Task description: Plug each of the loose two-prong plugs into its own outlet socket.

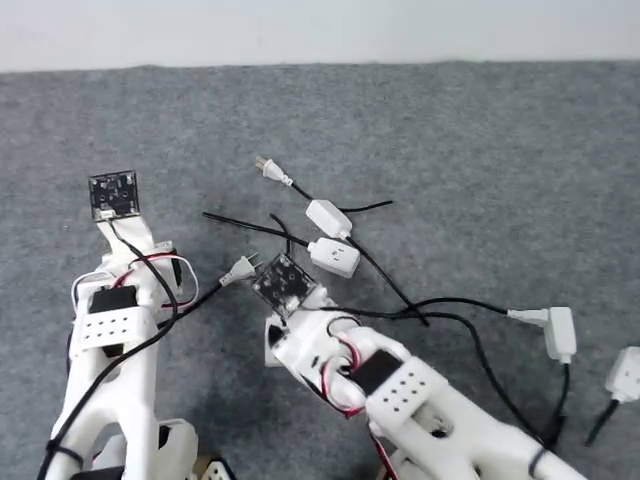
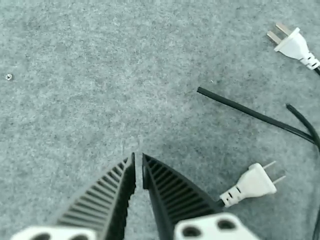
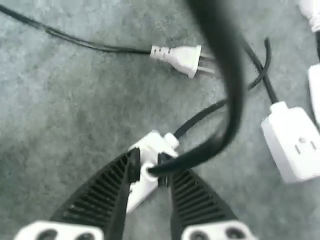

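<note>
Right gripper clamped on small white plastic cable fitting, possibly a plug, on grey carpet, white two-prong plug loose nearby, white boxy outlet socket beside, left gripper pressed together.

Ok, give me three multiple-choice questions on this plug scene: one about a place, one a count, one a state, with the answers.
1. What lies under the left tool? A bare carpet; B an outlet socket; C a plug.
2. How many pronged plugs show in the left wrist view? A one; B two; C four.
3. The right tool is: A wide open; B shut on a white plug; C shut on nothing.

Answers:
1 A: grey carpet lies beneath its tips.
2 B: the far plug and the near plug are there.
3 B: its fingers pinch the white plug where its black cable leaves.
</note>
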